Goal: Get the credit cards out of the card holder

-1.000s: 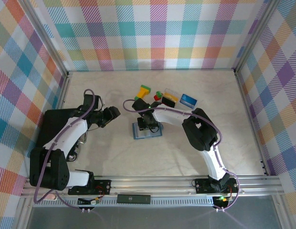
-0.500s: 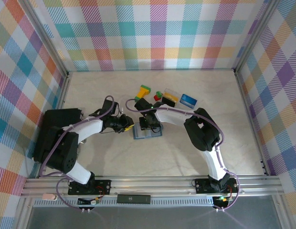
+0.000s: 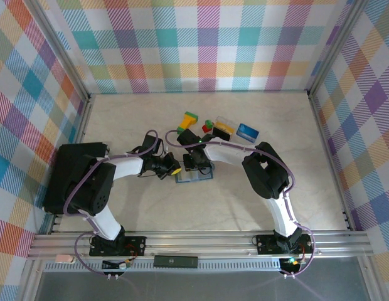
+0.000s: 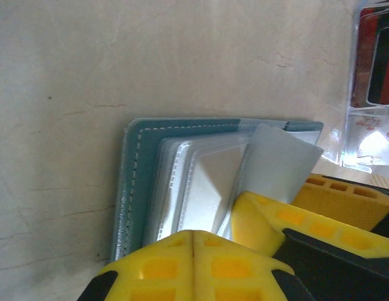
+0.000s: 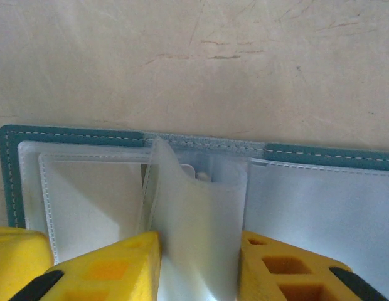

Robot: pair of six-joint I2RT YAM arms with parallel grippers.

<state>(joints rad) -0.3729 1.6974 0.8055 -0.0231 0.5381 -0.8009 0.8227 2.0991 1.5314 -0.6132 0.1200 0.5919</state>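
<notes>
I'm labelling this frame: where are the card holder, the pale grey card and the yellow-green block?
card holder (image 4: 139, 164): left wrist view, stitched left border.
pale grey card (image 4: 279, 158): left wrist view, upper half.
yellow-green block (image 3: 189, 119): top view, centre.

a pale marbled table (image 3: 119, 207) carries the open card holder (image 3: 196, 176) at centre; above it lie a yellow-and-green block (image 3: 189, 119), small cubes (image 3: 207, 125) and a blue card (image 3: 248, 132).

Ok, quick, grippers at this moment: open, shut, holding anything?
Left gripper: shut, yellow pads touching, nothing visibly between them, at the card holder's edge.
Right gripper: shut on a clear plastic sleeve of the card holder.
</notes>
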